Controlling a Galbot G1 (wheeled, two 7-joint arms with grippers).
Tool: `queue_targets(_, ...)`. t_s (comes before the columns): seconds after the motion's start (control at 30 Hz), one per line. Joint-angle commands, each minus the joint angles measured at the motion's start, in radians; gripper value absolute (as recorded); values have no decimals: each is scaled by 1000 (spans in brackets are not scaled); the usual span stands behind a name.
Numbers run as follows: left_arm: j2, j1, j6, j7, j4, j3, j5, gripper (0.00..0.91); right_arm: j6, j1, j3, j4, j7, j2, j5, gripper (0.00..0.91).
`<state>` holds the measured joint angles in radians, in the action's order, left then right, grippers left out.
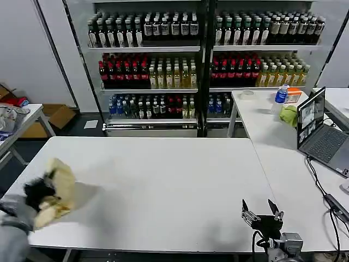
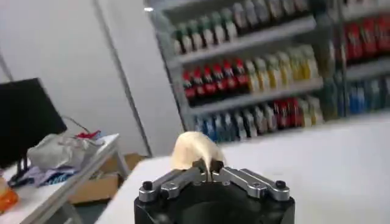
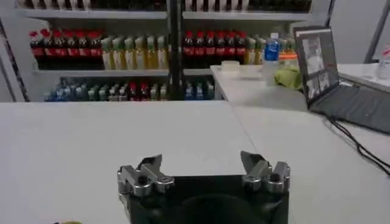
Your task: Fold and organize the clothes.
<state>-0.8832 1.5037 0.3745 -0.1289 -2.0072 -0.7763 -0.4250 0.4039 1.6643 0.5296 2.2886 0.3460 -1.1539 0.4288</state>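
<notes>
Cream fabric, bunched into a small lump: the T-shirt (image 1: pixel 59 188) is held in the air over the far left end of the white counter (image 1: pixel 163 185), near its front corner, gathered around the left gripper (image 1: pixel 38 195). In the left wrist view the left gripper (image 2: pixel 209 171) has its fingers drawn together on a fold of the T-shirt (image 2: pixel 194 150), which rises as a pale mound just above the fingertips. The grey sleeve of the left arm (image 1: pixel 13 224) enters at the lower left corner of the head view.

Behind and to the left of this arm, a side table (image 1: pixel 22 128) carries a grey-white cloth heap (image 1: pixel 8 117); cardboard boxes (image 1: pixel 54 117) lie on the floor beside it. Across the back, shelves (image 1: pixel 202 65) hold rows of bottles in dark, red, yellow and blue bands.

Toward the right, the right gripper (image 1: pixel 262 210) stands near the counter's front edge, well apart from the T-shirt. In the right wrist view the right gripper (image 3: pixel 204 173) has its fingers spread wide with nothing between them.

Farther right, an adjoining counter (image 1: pixel 283 164) carries an open laptop (image 1: pixel 322 134), a black cable (image 1: pixel 322 185), a small yellow-green cloth (image 1: pixel 289 114) and a blue-capped bottle (image 1: pixel 281 94).
</notes>
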Motion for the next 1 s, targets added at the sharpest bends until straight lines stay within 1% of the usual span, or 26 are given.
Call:
queue_targets(0.03, -148, -23, -138, -15, 29, 515, 782, 10, 1, 13, 3, 1, 1, -7, -19, 907)
queue_targets(0.17, -163, -67, -95, 2, -15, 585, 729, 10, 0, 22, -3, -1, -1, -21, -35, 907)
queue_targets(0.33, -199, -149, -36, 11, 4, 648, 616, 10, -1, 35, -8, 0, -3, -37, -56, 907)
queue_targets(0.57, -232, -282, -3, 13, 82, 740, 584, 20, 0, 46, 1, 12, -4, -39, -61, 907)
queue_targets(0.7, -246, -326, 20, 10, 108, 786, 552, 20, 1, 55, 10, 19, -5, -38, -63, 907)
queue_targets(0.8, -262, -345, 27, 8, 123, 826, 537, 40, 1, 59, 17, 26, -8, -37, -64, 907)
queue_targets(0.87, -273, -350, 28, 8, 124, 844, 519, 151, 1, 60, 19, 30, -10, -36, -64, 907)
queue_targets(0.9, -280, -353, 27, 8, 124, 854, 508, 333, 1, 61, 21, 33, -13, -34, -66, 907)
queue_targets(0.93, -285, -357, 22, 10, 123, 860, 494, 867, 2, 60, 21, 35, -16, -32, -67, 907)
queue_targets(0.97, -291, -360, 12, 18, 122, 864, 459, 907, 1, 59, 20, 36, -17, -31, -67, 907)
queue_targets(1.0, -294, -362, -7, 27, 119, 866, 420, 907, 2, 55, 18, 38, -19, -29, -68, 907)
